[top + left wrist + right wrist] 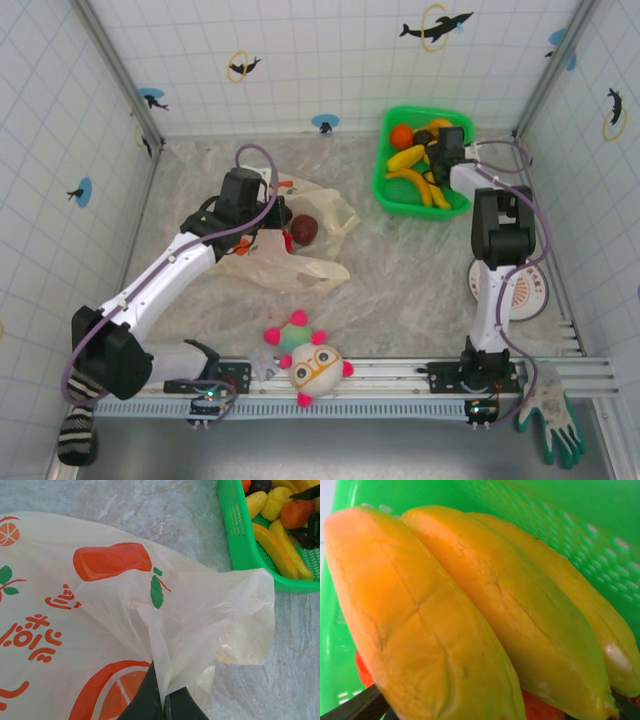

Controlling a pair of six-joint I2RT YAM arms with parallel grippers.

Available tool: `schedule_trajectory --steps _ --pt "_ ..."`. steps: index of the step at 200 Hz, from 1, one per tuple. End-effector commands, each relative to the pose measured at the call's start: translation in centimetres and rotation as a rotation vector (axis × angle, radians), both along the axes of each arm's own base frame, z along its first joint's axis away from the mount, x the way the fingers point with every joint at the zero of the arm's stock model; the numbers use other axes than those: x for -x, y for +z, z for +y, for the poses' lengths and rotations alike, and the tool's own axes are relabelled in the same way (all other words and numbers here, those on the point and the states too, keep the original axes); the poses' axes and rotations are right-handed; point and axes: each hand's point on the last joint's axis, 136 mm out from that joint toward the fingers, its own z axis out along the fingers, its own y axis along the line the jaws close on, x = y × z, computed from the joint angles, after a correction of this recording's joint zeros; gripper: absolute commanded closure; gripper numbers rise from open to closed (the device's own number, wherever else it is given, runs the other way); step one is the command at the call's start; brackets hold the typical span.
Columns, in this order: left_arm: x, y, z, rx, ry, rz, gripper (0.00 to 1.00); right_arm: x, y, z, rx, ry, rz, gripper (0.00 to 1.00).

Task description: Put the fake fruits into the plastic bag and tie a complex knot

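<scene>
A marbled grey counter (400,270) sits inside white tiled walls dotted with dolphin stickers. At its near edge lies a fuzzy plush ball (315,365) with pink knobs. Farther in on the left, the left gripper (162,702) is clamped tight on a fold of the thin, crinkly plastic bag (100,605), probably to hold its mouth up; a glossy dark-red fruit (304,230) shows at that mouth. At the far right, the right gripper (443,150) dips into the perforated green basket (385,190). Its jaws are spread wide either side of smooth, ridged yellow bananas (470,615), apparently to grasp them, though contact is unclear.
</scene>
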Motion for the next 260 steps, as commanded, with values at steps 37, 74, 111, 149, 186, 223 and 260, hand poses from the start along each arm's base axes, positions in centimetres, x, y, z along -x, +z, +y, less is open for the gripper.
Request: schedule_trajectory --steps 37,74,111,149,186,223,260 --pt "-0.4 0.5 0.1 -0.012 -0.011 -0.024 1.0 -0.5 0.8 0.3 0.007 0.021 -0.026 0.37" --pt "-0.3 0.5 0.2 -0.012 -0.009 -0.023 1.0 0.4 2.0 0.2 0.003 0.03 -0.059 0.47" --pt "-0.2 0.4 0.2 -0.004 -0.008 -0.021 1.0 1.7 3.5 1.1 -0.033 0.067 -0.118 0.48" --pt "-0.3 0.2 0.0 0.002 -0.012 -0.016 1.0 4.2 4.6 2.9 -0.082 0.13 -0.177 0.49" --pt "-0.3 0.0 0.1 -0.001 -0.005 -0.01 1.0 7.4 5.8 4.0 -0.062 0.183 -0.217 0.49" --pt "-0.2 -0.3 -0.4 0.022 -0.018 0.002 1.0 11.0 8.3 5.8 0.024 0.32 -0.257 0.49" --pt "-0.2 -1.0 -0.2 0.016 -0.006 0.02 1.0 15.7 11.0 7.5 0.109 0.47 -0.336 0.49"
